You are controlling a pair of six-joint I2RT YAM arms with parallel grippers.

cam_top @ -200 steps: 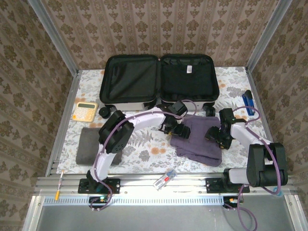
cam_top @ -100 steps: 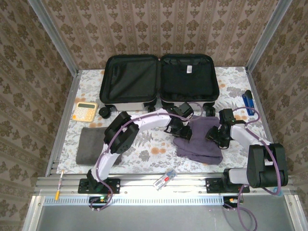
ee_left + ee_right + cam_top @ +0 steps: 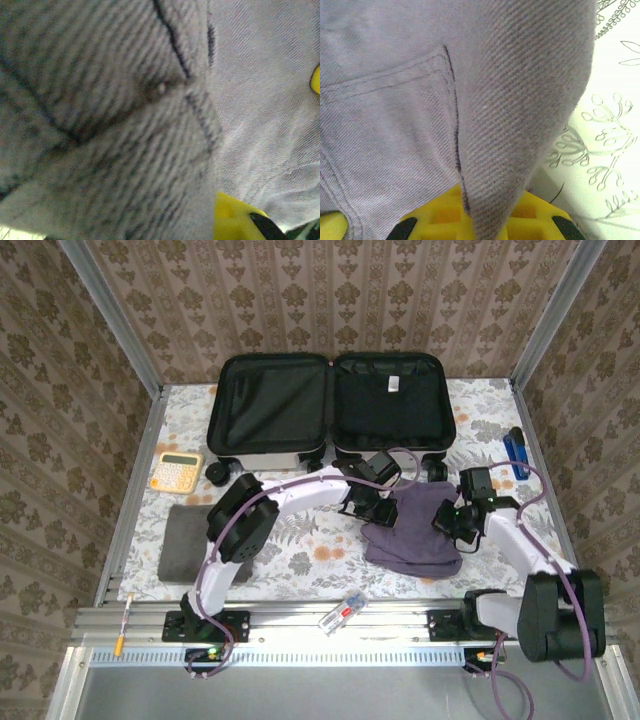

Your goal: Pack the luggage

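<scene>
Table [image 3: 300, 550]: the flowered cloth is lying under both grippers and carrying everything else.

Suitcase [image 3: 270, 405]: it is lying open and flat, both black-lined halves facing up. It is sitting just beyond the two grippers on the far side, about equally close to both. A small white item is showing inside the right half.

Purple-grey trousers [image 3: 420, 535]: they are lying crumpled between the two grippers, on the table and outside the suitcase.

Folded grey cloth [image 3: 185, 540]: it is resting well off to the left of the left gripper, untouched.

Left gripper [image 3: 379, 513]: it is pressing into the left edge of the trousers. In the wrist view, fabric [image 3: 125, 125] is bunching against the lens with creases running to one spot, and one yellow pad [image 3: 232, 217] is showing below. The jaws are reading as closed on a fold.

Right gripper [image 3: 455, 523]: it is sitting on the right edge of the trousers. The yellow pads [image 3: 445, 212] are pinching a hanging fold [image 3: 520, 125], jaws fully together.

Yellow calculator [image 3: 176, 471]: it is lying far left of the left gripper.

Blue item [image 3: 516, 452]: it is lying beyond the right gripper, near the table's right edge.
</scene>
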